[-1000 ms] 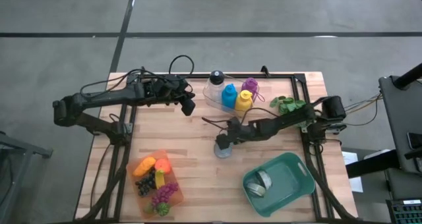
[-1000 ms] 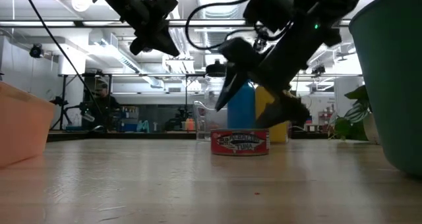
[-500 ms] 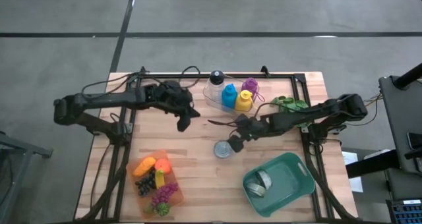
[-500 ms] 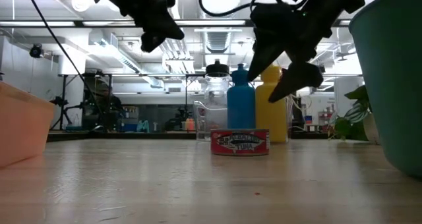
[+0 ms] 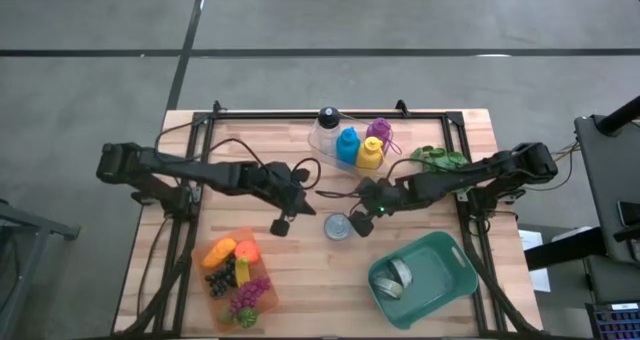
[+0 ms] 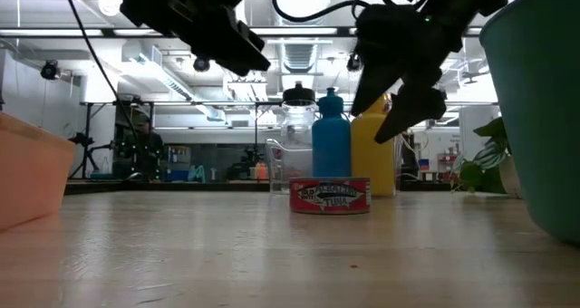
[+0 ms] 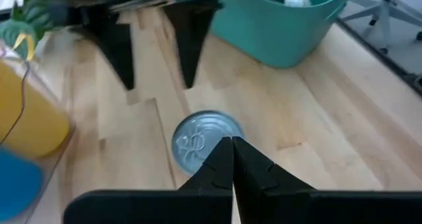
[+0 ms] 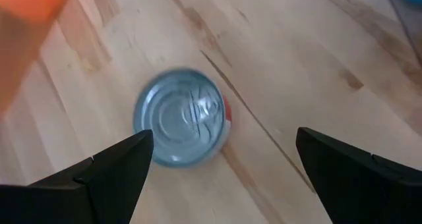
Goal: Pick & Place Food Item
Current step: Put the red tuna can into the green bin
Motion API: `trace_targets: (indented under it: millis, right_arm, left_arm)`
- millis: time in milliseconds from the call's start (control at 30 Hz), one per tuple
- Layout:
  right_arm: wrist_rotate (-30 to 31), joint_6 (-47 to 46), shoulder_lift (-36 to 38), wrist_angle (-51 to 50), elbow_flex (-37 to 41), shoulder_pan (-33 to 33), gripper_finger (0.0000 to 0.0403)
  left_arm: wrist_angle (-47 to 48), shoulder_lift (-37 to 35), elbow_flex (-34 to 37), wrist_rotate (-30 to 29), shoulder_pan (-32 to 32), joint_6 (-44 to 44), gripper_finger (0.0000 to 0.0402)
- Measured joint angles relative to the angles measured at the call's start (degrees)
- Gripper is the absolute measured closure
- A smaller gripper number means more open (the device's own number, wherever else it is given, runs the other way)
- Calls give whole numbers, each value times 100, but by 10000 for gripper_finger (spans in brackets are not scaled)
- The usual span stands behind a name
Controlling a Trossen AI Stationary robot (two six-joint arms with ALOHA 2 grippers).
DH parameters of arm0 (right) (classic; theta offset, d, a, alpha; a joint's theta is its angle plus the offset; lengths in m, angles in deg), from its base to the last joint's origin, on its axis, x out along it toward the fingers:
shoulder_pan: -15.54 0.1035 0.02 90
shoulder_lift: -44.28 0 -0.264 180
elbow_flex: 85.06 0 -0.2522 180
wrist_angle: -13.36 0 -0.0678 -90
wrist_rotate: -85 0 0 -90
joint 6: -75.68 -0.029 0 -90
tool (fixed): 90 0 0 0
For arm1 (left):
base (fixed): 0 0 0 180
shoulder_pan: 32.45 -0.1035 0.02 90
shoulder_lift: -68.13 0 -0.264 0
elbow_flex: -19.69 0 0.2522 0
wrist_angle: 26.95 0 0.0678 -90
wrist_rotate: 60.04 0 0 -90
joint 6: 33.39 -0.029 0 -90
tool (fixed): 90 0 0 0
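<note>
A flat tin can (image 5: 339, 226) with a red label (image 6: 330, 197) stands on its base on the wooden table, near the middle. My right gripper (image 5: 358, 220) hangs open just above and to the right of it; in the right wrist view its fingers (image 8: 112, 174) stand wide on either side of the can (image 8: 183, 116) without touching it. My left gripper (image 5: 280, 227) is shut and hovers left of the can, its closed tips (image 7: 232, 148) pointing at the can's lid (image 7: 201, 140).
An orange tray (image 5: 236, 278) of toy fruit sits near left. A teal bin (image 5: 440, 255) stands near right. A clear jar (image 5: 325, 130), blue, yellow and purple bottles (image 5: 358, 148) and a green plant (image 5: 435, 158) line the far side.
My left gripper has swung from the table's far side toward the near edge and down, rolling as it went, ending left of the can. My right gripper has lifted off the can and drawn back a little to the right. The can has stayed in place.
</note>
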Motion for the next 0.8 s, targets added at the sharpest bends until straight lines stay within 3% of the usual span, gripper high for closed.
trace_targets:
  millis: [333, 567, 800]
  right_arm:
    - [-20, 857, 2, -845, 3, 257, 32]
    - [-1, 1985, 2, -872, 4, 468, 32]
    - [4, 2398, -33, -814, 24, 626, 32]
  left_arm:
    - [-551, 531, -19, -49, -14, 50, 400]
    - [-922, 1155, -222, -62, -14, 543, 400]
    - [-907, 1779, -601, -62, -7, 704, 400]
